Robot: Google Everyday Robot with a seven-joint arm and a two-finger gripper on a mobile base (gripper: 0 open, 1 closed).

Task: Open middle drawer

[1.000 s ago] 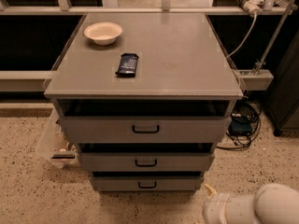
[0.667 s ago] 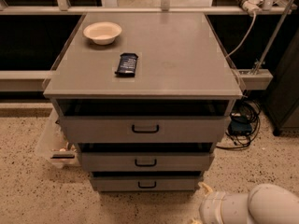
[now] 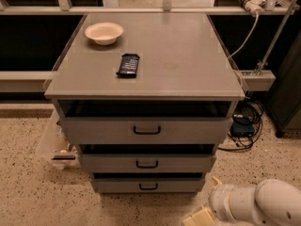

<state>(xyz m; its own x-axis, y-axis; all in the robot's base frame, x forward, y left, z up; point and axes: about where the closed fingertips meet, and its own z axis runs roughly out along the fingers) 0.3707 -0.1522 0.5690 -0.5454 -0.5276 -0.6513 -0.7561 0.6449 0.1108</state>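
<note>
At the bottom right corner, the gripper (image 3: 202, 214) hangs low over the speckled floor (image 3: 28, 197), at the end of a white arm (image 3: 263, 206). Only its cream edge shows, but it is spread wide open. It holds nothing that can be seen.

The middle drawer (image 3: 108, 164) is second of three in the grey cabinet (image 3: 188, 55), up and to the left of the gripper and well apart from it. Its low, wide front faces the camera, with a dark gap above it. The small black handle (image 3: 147, 164) sits at the centre of the front, with nothing touching it. The taller top drawer (image 3: 94, 132) lies above, the lowest drawer (image 3: 117, 186) just below, nearer the gripper's height.

On the cabinet top stand a pale bowl (image 3: 104, 33) at the back left and a dark packet (image 3: 128, 64) nearer the front. Cables (image 3: 247, 126) lie on the floor to the right.
</note>
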